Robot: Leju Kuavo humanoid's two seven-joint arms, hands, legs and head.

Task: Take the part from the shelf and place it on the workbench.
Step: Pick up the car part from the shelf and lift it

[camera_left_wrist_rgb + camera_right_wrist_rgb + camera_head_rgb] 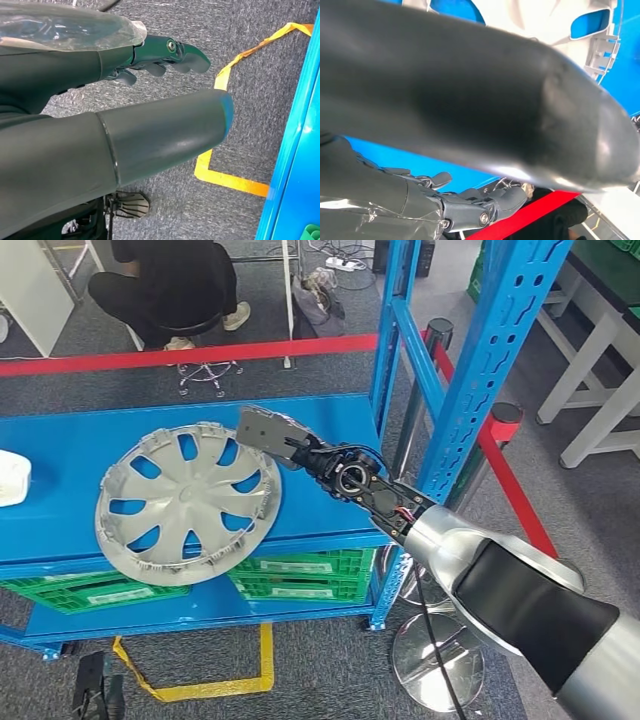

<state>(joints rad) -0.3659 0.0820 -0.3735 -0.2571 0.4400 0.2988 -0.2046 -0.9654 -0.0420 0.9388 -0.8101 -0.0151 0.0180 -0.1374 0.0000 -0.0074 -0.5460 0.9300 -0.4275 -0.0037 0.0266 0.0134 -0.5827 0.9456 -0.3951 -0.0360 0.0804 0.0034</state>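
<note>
Nearest to the robot, the grey carpet floor (317, 680) is carrying one line of yellow tape (226, 685), and one round chrome base (438, 660) is standing on it beside the shelf. The left robot hand (166, 52) is hanging over this carpet with its fingers apart and nothing in them. One silver arm is reaching forward from the right, and the right robot hand (268, 432) is hovering just above the far right edge of the part (189, 502); its fingers are lying extended and holding nothing. There is one part, a silver wheel cover with many spokes, and it is lying flat on the upper board of the blue shelf (324, 510), its near edge hanging a little over the front. Two stacks of green crates (302, 575) are sitting on the lower board under it. One white object (13, 478) is lying at the left edge of the board. Two blue uprights (490, 350) are standing at the right, close beside the arm. Behind the shelf one red barrier band (189, 355) is stretching across, and farther back one person (166, 285) in dark clothes is sitting on a stool.
</note>
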